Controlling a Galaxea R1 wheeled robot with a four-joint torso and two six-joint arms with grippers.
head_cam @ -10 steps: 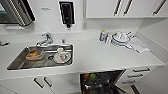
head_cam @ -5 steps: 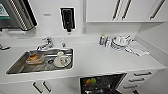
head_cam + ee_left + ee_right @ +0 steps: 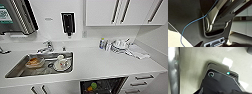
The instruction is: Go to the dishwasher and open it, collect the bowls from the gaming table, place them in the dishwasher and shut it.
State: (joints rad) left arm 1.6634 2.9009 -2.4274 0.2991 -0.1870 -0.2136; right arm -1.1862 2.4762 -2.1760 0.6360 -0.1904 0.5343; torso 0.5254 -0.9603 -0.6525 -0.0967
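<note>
— So where's the dishwasher (image 3: 103, 86)?
— Under the counter (image 3: 100, 63), open, with green and orange things inside.
— And the sink (image 3: 22, 71)?
— It holds an orange bowl (image 3: 34, 62) and a white dish (image 3: 62, 64).
— Jaws?
— Can't tell, either arm.

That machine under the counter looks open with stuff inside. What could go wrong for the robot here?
The dishwasher stands open below the counter, so the robot might bump into it while moving close. Colourful items already sit inside and could crowd anything added. The dishes in the sink might be mistaken for the bowls it needs.
</note>
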